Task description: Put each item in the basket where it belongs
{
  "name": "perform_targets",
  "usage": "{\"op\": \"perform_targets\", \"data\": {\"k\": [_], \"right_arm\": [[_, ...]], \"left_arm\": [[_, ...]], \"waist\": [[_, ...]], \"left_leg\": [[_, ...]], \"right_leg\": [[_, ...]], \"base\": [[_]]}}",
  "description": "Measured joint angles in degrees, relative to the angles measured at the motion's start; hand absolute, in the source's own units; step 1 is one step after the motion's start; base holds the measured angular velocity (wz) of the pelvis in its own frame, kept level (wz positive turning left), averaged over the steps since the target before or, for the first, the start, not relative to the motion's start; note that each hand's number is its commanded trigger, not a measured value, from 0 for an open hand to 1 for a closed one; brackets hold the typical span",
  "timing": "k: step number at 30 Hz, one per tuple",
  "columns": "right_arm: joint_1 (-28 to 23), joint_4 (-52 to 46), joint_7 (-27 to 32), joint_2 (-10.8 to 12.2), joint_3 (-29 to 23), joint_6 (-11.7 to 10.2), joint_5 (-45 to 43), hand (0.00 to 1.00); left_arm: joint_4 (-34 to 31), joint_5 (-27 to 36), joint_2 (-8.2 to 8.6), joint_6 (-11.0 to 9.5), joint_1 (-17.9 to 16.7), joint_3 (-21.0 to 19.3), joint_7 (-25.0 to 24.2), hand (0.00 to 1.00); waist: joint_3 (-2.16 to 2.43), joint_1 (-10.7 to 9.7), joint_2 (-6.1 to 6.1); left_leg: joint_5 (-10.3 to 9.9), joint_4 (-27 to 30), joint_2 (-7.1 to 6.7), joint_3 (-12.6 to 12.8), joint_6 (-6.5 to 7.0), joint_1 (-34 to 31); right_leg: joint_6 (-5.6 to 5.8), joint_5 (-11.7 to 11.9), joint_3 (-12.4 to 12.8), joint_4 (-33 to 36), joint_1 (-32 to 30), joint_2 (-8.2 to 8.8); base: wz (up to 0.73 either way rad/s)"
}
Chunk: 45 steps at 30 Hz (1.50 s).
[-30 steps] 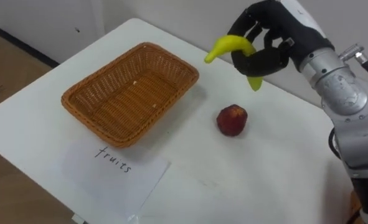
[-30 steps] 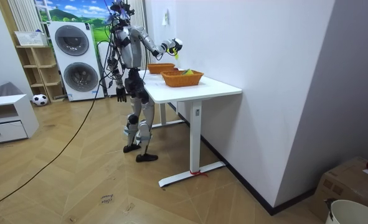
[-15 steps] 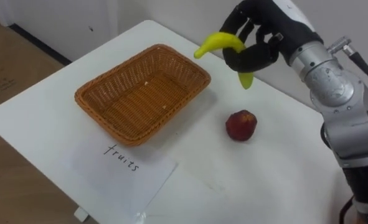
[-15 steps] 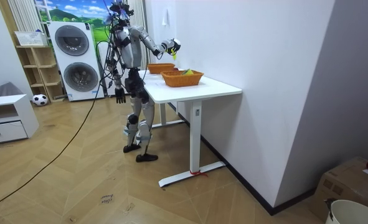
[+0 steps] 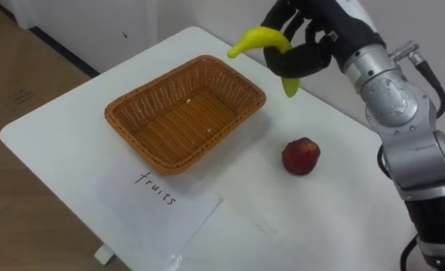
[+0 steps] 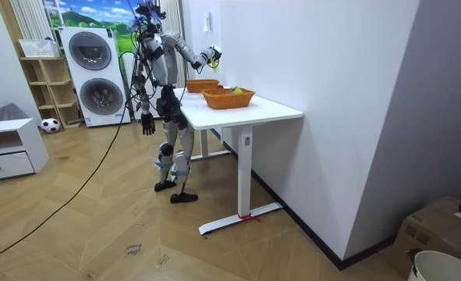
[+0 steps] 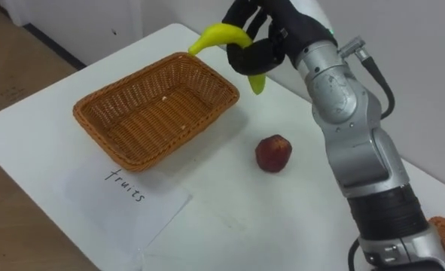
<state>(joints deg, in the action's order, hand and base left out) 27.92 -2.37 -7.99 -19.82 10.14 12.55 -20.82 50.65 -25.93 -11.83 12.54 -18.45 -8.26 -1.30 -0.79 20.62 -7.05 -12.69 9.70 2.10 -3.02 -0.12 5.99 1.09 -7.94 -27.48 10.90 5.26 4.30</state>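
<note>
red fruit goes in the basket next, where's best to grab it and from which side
Probably across the red fruit's round middle, from above: it sits alone on the table, apart from the basket and the right hand holding the banana.

A white paper sheet point(image 5: 162, 216) before the wicker basket point(image 5: 183, 113) reads "fruits" in handwriting

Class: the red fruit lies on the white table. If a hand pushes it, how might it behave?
The red fruit looks rounded, so a push would probably roll it on the smooth table. Nothing touches it to stop that. Its firm-looking, slightly shiny skin suggests it keeps its shape but might slip in a loose grasp.
</note>
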Motion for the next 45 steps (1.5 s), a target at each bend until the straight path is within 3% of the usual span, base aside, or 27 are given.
{"op": "perform_targets", "data": {"k": [20, 30, 35, 41, 45], "right_arm": [[2.89, 8.67, 3.04, 0.00, 8.60, 0.92, -2.31, 1.00], [2.92, 13.16, 3.12, 0.09, 9.00, 1.37, -5.41, 1.00], [2.92, 14.10, 3.11, 0.07, 9.00, 2.54, -8.54, 1.00], [2.92, 14.38, 3.12, 0.07, 9.01, 2.53, -8.35, 1.00], [2.96, 15.94, 3.06, 0.07, 10.14, 2.48, -8.75, 1.00]], "left_arm": [[-2.81, -1.26, -1.79, 1.30, -1.24, -0.01, -3.13, 0.00], [-4.39, -1.27, -2.08, 2.35, -2.35, 0.00, -3.91, 0.00], [-4.59, -1.27, -2.13, 2.55, -2.35, -0.03, -4.55, 0.00], [-4.49, -1.26, -2.88, 2.62, -2.38, -0.03, -6.03, 0.00], [-3.83, -1.26, -2.88, 2.36, -2.35, -0.03, -6.19, 0.00]], "waist": [[0.76, 2.22, -1.04], [0.48, 4.32, -1.24], [0.15, 4.97, -1.91], [0.06, 5.97, -2.92], [0.04, 6.80, -2.94]], "left_leg": [[0.19, 0.13, -0.75, -2.10, 0.27, -0.39], [0.23, 0.05, -0.99, -2.79, 0.36, -0.44], [0.34, 0.11, -1.57, -3.61, 0.54, -0.94], [0.43, 0.47, -1.87, -4.10, 0.71, -1.11], [0.41, 0.34, -1.86, -4.42, 0.70, -1.38]], "right_leg": [[0.50, -0.34, -0.95, 0.00, 0.84, 0.71], [0.88, -0.60, -0.89, 0.86, 0.65, 1.10], [1.06, -1.12, -0.99, 0.89, 0.54, 1.54], [1.14, -1.16, -0.76, 0.81, 0.59, 1.69], [1.14, -1.16, -0.83, 0.79, 0.54, 1.68]], "base": [[0.05], [0.02], [0.09], [0.04], [0.02]]}}
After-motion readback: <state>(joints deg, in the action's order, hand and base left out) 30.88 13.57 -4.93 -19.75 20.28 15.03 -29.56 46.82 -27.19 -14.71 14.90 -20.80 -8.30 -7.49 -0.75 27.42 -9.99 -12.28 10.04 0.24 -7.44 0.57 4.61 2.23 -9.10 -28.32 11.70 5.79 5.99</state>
